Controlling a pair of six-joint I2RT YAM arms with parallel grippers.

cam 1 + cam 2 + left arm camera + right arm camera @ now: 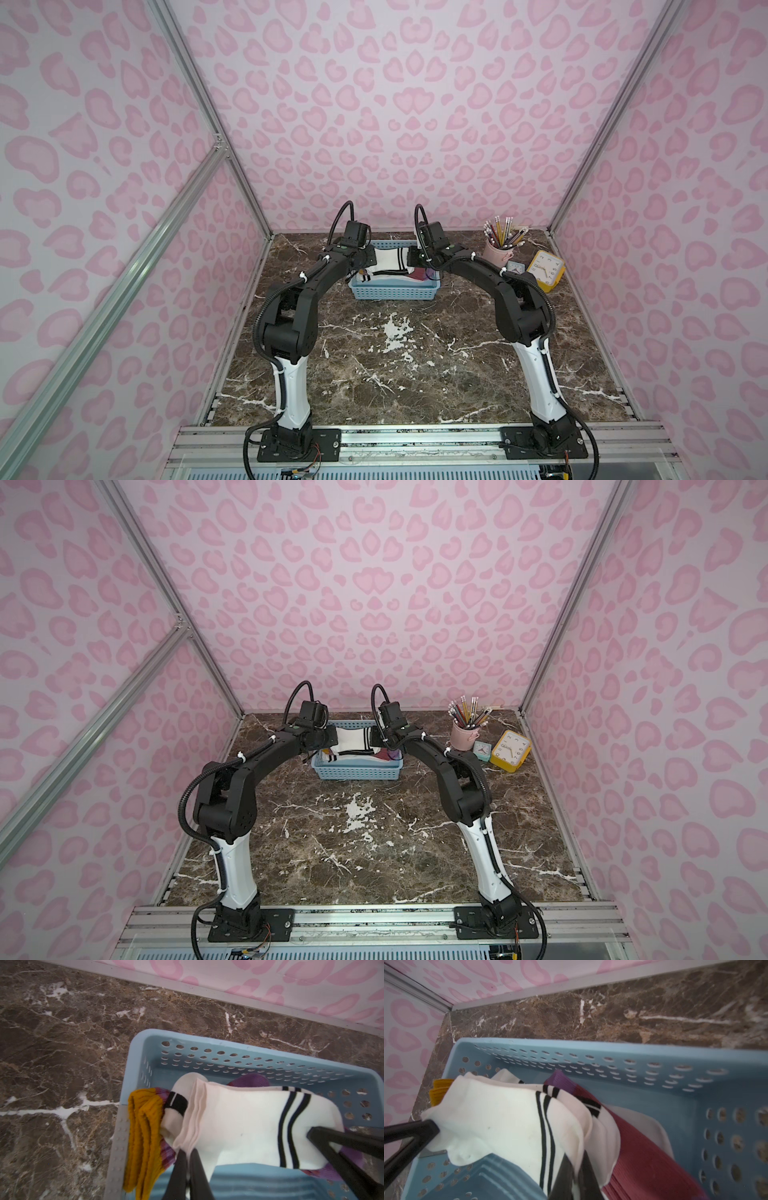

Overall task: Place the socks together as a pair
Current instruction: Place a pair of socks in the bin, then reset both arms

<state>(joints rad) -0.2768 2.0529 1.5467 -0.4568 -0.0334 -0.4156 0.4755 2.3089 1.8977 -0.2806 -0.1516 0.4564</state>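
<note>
Since left jaws and right jaws pinch shut on opposite ends of white fabric sock with 2 black bands [392, 258], stretched above blue perforated plastic basket [395, 291] at far centre of surface [395, 357]: release it into basket, avoid snagging maroon ribbed sock [643, 1157] beneath.

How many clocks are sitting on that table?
2. A yellow clock sits at the far right of the table, and a small teal clock stands just left of it, beside the pink pencil cup. None appears hidden.
</note>
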